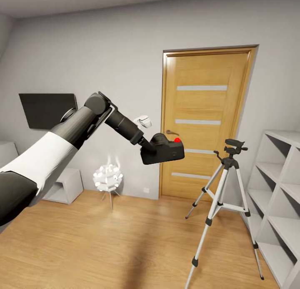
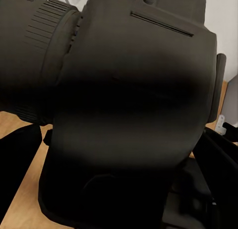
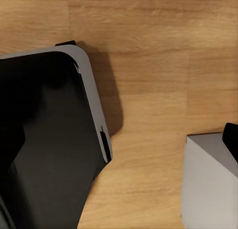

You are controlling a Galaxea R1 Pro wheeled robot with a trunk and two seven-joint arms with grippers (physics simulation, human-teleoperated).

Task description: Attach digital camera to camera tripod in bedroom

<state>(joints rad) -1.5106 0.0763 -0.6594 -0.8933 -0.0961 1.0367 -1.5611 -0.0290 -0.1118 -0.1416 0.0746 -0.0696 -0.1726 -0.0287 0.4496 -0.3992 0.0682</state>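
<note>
Digital camera clamped in left gripper — apparently, fingers hidden — held mid-air left of camera tripod, well apart. Left arm stretched forward toward oak door. Right jaws: cannot tell.

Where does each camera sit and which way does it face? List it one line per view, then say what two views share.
Head view: on the robot's head, facing the oak door and camera tripod; the left arm reaches forward carrying the digital camera.
Left wrist view: near the left gripper, looking along its fingers straight at the digital camera close up; dark gripper parts at the edges.
Right wrist view: near the right gripper, facing down at the wood floor; a dark robot part beside it.
Shared: head and left wrist views both show the digital camera.
</note>
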